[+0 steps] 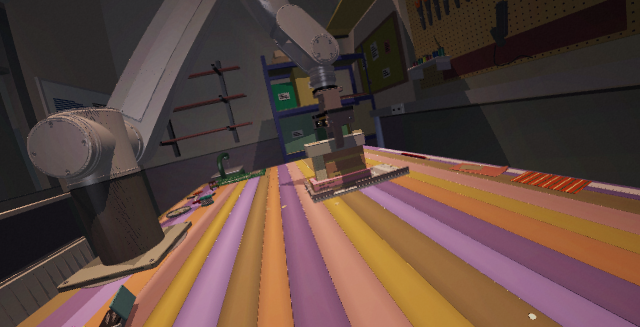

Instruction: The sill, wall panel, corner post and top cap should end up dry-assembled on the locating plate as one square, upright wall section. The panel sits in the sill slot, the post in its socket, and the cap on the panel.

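The pale top cap [334, 145] lies across the top of the brown wall panel [343, 163], which stands upright in the pink sill [340, 180] on the locating plate [359, 183]. A corner post [318, 164] stands at the panel's left end. My gripper [338, 134] comes straight down onto the assembly with its fingers closed on the top cap.
A blue shelf unit [320, 102] with boxes stands behind the striped table. A green clamp-like tool [234, 171] and small parts lie on the left, near my arm's base [120, 227]. Orange ribbed pieces [550, 183] lie on the right.
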`<state>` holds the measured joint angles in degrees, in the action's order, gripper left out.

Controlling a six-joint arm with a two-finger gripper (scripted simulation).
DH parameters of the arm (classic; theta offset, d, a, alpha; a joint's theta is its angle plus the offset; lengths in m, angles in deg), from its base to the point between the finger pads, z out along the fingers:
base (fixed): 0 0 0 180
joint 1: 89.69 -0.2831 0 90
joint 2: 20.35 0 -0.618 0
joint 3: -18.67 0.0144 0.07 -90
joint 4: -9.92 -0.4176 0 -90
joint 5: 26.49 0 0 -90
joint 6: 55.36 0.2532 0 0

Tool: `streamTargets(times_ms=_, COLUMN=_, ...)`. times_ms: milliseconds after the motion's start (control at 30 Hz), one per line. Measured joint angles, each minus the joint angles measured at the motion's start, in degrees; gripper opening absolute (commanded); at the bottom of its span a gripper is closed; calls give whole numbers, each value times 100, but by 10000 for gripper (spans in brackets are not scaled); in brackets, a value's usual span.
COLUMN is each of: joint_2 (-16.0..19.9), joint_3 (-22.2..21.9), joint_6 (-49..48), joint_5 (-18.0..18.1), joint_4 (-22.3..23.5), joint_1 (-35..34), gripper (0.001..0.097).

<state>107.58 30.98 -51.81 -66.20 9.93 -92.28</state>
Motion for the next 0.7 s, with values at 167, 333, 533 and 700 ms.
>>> streamTargets(times_ms=167, joint_2=0, joint_3=0, joint_6=0, joint_5=0, joint_4=0, joint_1=0, gripper=263)
streamTargets(times_ms=333, joint_2=0, joint_3=0, joint_6=0, joint_5=0, joint_4=0, joint_1=0, gripper=363)
streamTargets(times_ms=533, joint_2=0, joint_3=0, joint_6=0, joint_5=0, joint_4=0, joint_1=0, gripper=483)
streamTargets(times_ms=700, joint_2=0, joint_3=0, joint_6=0, joint_5=0, joint_4=0, joint_1=0, gripper=583)
